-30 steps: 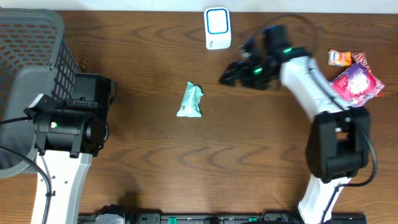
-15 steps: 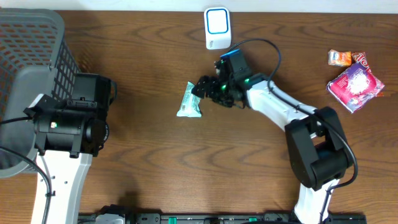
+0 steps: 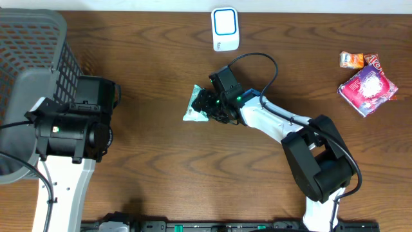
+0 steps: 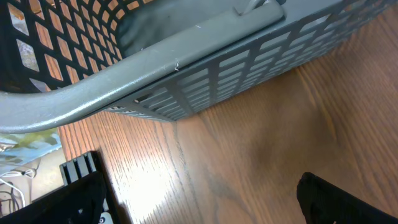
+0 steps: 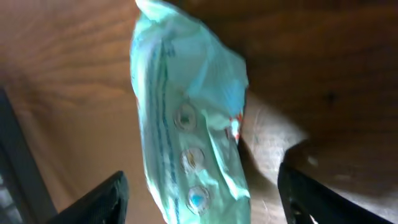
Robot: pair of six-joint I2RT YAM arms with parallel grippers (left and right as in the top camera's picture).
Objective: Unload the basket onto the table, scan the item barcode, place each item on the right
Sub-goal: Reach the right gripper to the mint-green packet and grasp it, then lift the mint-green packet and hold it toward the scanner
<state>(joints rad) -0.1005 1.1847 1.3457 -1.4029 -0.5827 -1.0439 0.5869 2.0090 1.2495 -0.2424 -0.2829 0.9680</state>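
- The pale green packet (image 5: 186, 124) lies flat on the wooden table (image 3: 161, 161), near the middle, below and left of the white device (image 3: 225, 29) at the far edge, well apart from it; that device is probably the scanner, though its face is too small to read
- The right gripper (image 3: 207, 105) is low over the packet, its jaws closing; the wrist view shows one finger (image 5: 93, 199) on each side of the packet with bare wood between, nothing grasped
- The left gripper (image 4: 211, 199) hangs just beside the grey basket (image 4: 155, 68) at the left of the table, jaws spread wide and holding nothing
- A pink pouch (image 3: 367, 87) and a small orange packet (image 3: 351, 60) sit at the far right, close together
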